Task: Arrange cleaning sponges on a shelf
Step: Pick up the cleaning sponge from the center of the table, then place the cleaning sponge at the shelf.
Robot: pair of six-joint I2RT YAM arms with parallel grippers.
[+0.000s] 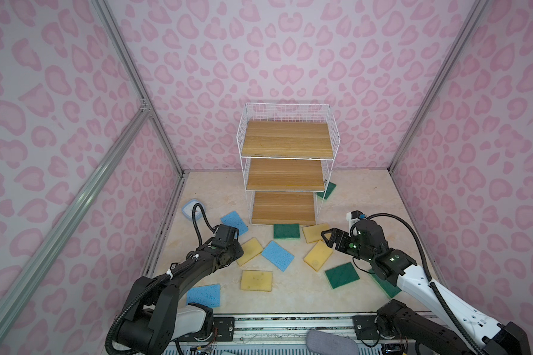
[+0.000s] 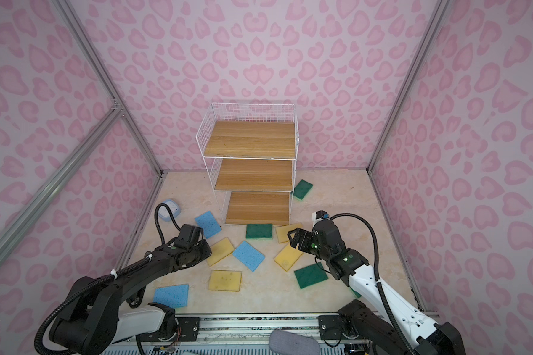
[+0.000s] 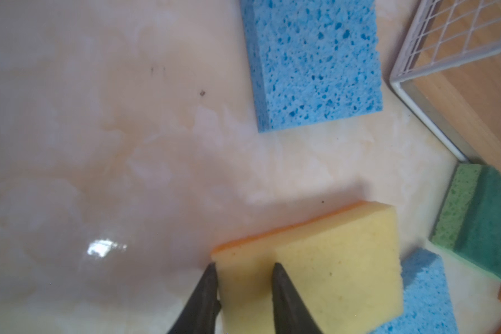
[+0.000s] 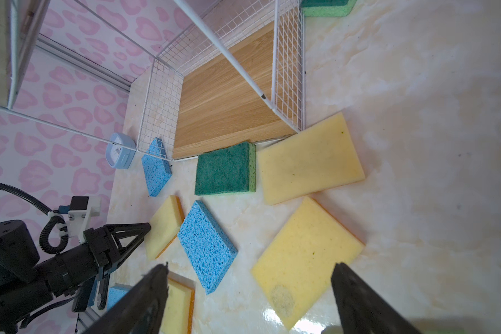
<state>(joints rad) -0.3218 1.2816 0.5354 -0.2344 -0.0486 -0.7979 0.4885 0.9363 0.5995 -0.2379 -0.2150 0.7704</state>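
The shelf (image 1: 285,140) stands at the back, a white wire rack with three bare wooden boards. Several cleaning sponges lie flat on the marble floor in front of it: blue (image 1: 277,255), yellow (image 1: 256,280) and green (image 1: 286,230). My left gripper (image 3: 245,267) is closing on the edge of a yellow sponge (image 3: 336,260), one finger on each face; this sponge (image 1: 249,251) lies left of the middle. My right gripper (image 4: 250,264) is open and hangs above another yellow sponge (image 4: 307,257), apart from it.
A small light-blue clock (image 1: 193,209) sits by the left wall. One green sponge (image 1: 328,190) lies behind the shelf's right side, another (image 1: 342,274) near my right arm. A blue sponge (image 1: 203,295) lies by the front rail. Pink walls close in three sides.
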